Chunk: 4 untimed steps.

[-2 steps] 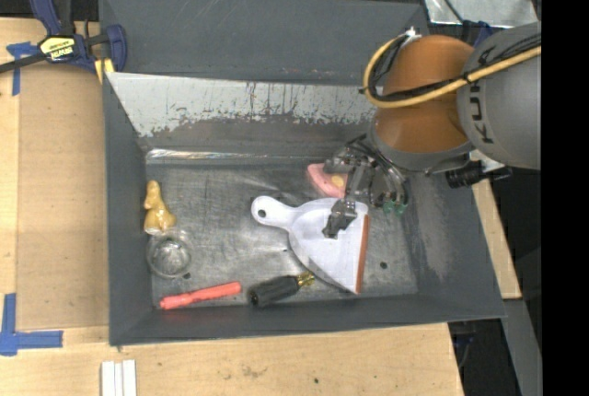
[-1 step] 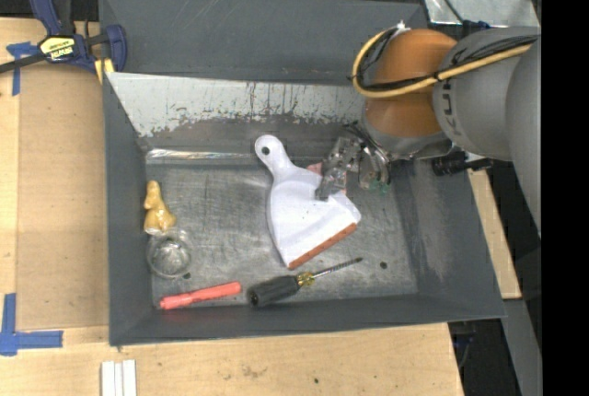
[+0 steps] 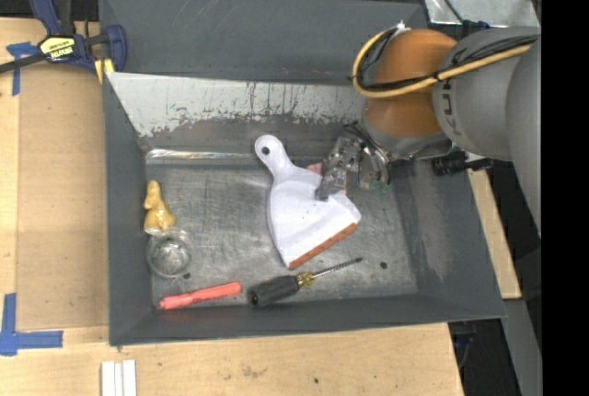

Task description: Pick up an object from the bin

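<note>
My gripper hangs low in the right middle of the bin, its fingers pointing down-left at the upper right edge of a white dustpan-shaped scoop with a round-ended handle and an orange-red front lip. One fingertip rests at or just over the scoop's top right corner. A small pinkish piece peeks out just left of the fingers. Nothing shows between the fingers. A screwdriver with a black handle and a thin metal shaft lies just below the scoop.
A red-orange stick-like tool lies along the front wall. A clear glass cup and a yellow figurine sit at the left side. The arm with its orange cover fills the bin's upper right.
</note>
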Each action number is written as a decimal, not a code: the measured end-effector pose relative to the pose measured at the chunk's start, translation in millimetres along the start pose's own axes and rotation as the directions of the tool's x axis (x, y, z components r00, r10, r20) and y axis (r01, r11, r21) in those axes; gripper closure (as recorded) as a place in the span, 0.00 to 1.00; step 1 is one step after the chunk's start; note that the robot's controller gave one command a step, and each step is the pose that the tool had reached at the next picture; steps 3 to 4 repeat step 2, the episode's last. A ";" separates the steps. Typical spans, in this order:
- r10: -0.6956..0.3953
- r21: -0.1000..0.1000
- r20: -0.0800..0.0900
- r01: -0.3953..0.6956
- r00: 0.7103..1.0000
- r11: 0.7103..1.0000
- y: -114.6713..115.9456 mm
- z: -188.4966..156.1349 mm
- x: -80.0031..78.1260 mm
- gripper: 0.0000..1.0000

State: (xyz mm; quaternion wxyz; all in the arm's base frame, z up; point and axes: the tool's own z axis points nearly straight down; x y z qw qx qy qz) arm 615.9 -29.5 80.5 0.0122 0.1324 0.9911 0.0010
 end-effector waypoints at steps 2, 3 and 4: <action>-0.071 0.003 -0.019 0.071 0.997 0.997 -34.6 -37.4 11.7 1.00; -0.071 0.003 -0.019 0.071 0.997 0.997 -34.6 -37.4 11.7 1.00; -0.071 0.003 -0.019 0.071 0.997 0.997 -34.6 -37.4 11.7 1.00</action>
